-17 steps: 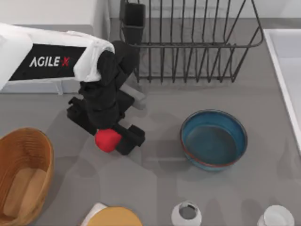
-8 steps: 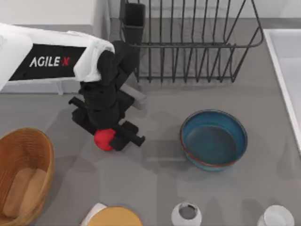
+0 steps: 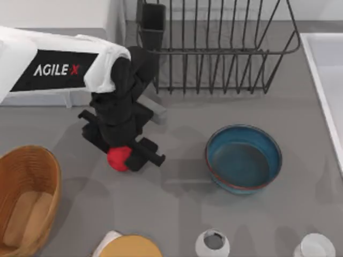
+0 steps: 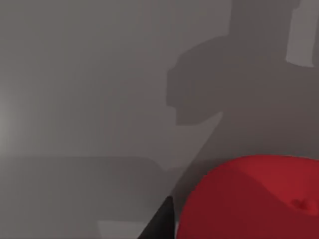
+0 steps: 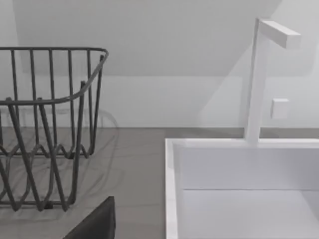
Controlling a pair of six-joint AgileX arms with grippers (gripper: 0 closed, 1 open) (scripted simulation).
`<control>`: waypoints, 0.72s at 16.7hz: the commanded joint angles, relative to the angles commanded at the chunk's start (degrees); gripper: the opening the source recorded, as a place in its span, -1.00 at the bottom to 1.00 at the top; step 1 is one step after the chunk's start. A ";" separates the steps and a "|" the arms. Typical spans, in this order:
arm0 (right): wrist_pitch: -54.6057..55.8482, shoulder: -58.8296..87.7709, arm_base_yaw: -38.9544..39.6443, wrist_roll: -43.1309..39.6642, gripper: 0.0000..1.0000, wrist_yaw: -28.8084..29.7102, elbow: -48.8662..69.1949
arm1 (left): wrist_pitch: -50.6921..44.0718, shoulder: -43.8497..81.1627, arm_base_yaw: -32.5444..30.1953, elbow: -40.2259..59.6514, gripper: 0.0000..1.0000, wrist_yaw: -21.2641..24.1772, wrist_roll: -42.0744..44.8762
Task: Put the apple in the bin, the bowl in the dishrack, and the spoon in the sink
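Note:
The red apple (image 3: 118,159) sits between the black fingers of my left gripper (image 3: 122,156), which is shut on it left of the table's middle. In the left wrist view the apple (image 4: 254,199) looms large over grey table. The wicker bin (image 3: 52,174) lies at the front left. To the right of the apple stands the blue bowl (image 3: 244,160), empty and upright. The black wire dishrack (image 3: 214,52) stands at the back, and the sink (image 3: 320,69) lies at the right edge. The spoon is out of view. A dark finger (image 5: 94,224) of my right gripper shows near the dishrack (image 5: 50,101) and the sink (image 5: 172,189).
Two white cups (image 3: 213,242) (image 3: 313,246) and a yellow-orange disc (image 3: 130,247) line the front edge. A white faucet (image 5: 259,74) rises behind the sink. Open grey table lies between the apple and the bin.
Between one second and half a second ago the left gripper's fingers closed in on the apple and shifted slightly left. Nothing has moved since.

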 joint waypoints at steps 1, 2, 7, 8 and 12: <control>0.00 0.00 0.00 0.00 1.00 0.00 0.00 | -0.76 -0.23 -0.04 0.64 -1.00 0.00 0.02; 0.00 0.00 0.00 0.00 1.00 0.00 0.00 | -2.11 -0.57 -0.07 1.71 -1.00 -0.01 0.00; 0.00 0.00 0.00 0.00 1.00 0.00 0.00 | -13.98 -3.75 -0.08 9.35 -1.00 -0.04 -0.21; 0.00 0.00 0.00 0.00 1.00 0.00 0.00 | -16.38 -4.50 -0.10 10.90 -1.00 -0.04 -0.22; 0.00 0.00 0.00 0.00 1.00 0.00 0.00 | -20.38 -6.32 -0.12 14.04 -1.00 -0.05 -0.24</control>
